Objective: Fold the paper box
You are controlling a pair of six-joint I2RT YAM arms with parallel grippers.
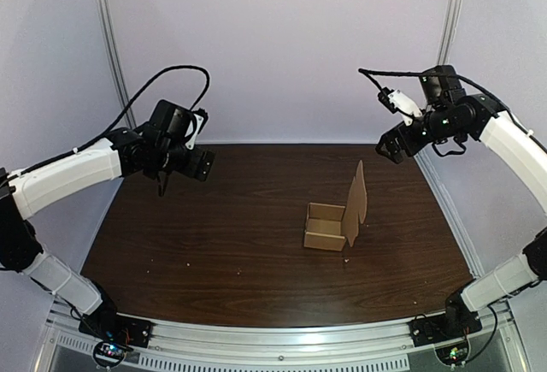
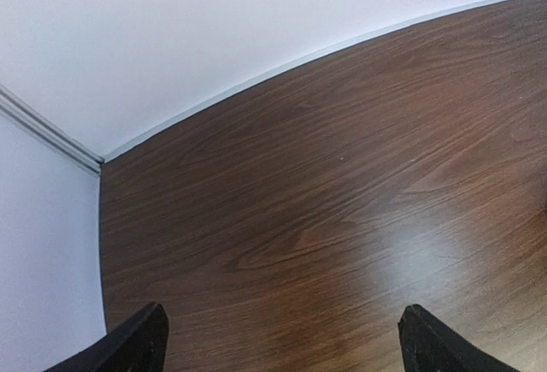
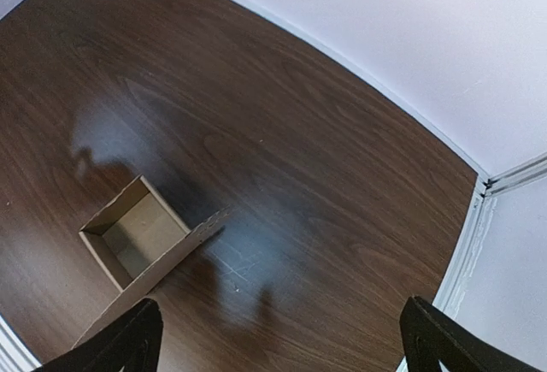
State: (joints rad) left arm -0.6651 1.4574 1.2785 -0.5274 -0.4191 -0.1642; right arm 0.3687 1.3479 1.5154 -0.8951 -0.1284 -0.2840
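Note:
A small brown cardboard box [image 1: 327, 227] sits right of centre on the dark wood table [image 1: 214, 244], its top open and its lid flap [image 1: 356, 201] standing upright on the right side. The right wrist view shows the same box [image 3: 137, 235] from above at lower left, hollow inside. My left gripper [image 1: 203, 163] hangs raised over the far left of the table, open, with only bare wood between its fingertips [image 2: 137, 342]. High at the far right, my right gripper [image 1: 389, 145] is open too, well away from the box, with nothing between its fingertips [image 3: 432, 338].
White walls close in the table on the back and sides, with metal corner posts [image 1: 109, 38]. The table's far edge meets a pale rail [image 2: 282, 64]. A few small specks lie on the wood near the front.

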